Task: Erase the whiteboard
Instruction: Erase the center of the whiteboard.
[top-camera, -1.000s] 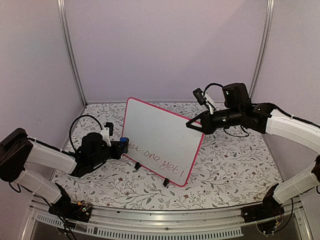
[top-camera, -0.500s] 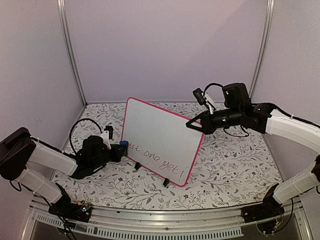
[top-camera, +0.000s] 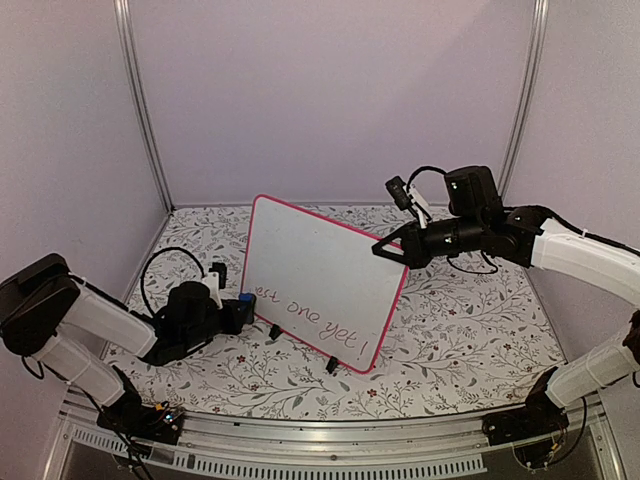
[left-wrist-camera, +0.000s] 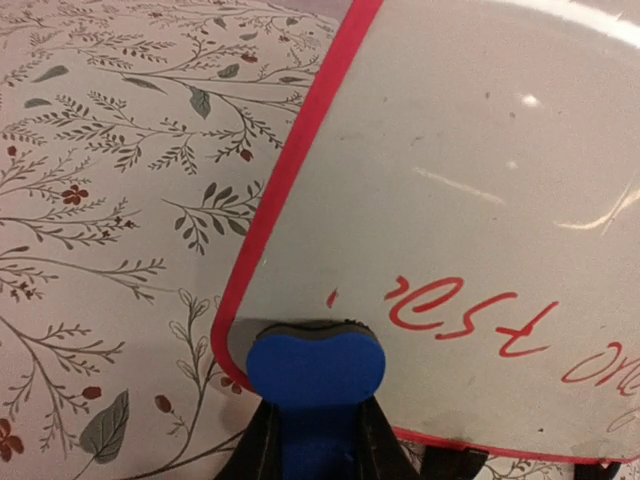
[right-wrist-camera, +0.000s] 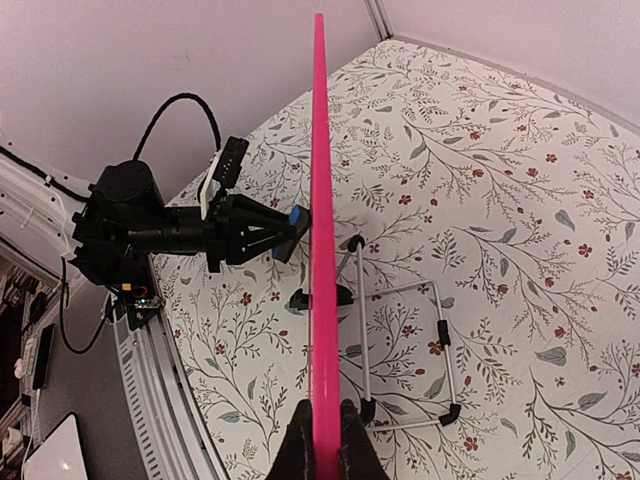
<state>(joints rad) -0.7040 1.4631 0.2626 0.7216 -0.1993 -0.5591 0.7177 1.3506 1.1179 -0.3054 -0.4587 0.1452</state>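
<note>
We see the whiteboard (top-camera: 322, 268) standing upright near the middle of the table (top-camera: 460, 330), tilted back a little on a wire stand (right-wrist-camera: 400, 352). Two black feet (top-camera: 331, 365) show at its lower edge.

The right gripper (top-camera: 386, 250) is clamped shut on the board's upper right edge. The right wrist view shows the pink frame pinched between its fingers. We judge this hold is there to steady the board so it doesn't slide or tip under wiping pressure.

The left gripper (top-camera: 238, 308) is closed on a blue eraser (left-wrist-camera: 315, 366), low over the table. The eraser's pad sits on the board's lower left corner, just left of the writing. We take this as the starting spot for a sweep across the text line.

Writing is red handwriting along the lower part and reads "est one yet!". A small red speck sits left of "est". Anything before that we can't read. No brand or label is visible anywhere. Most of the text remains, so the task looks early.
</note>
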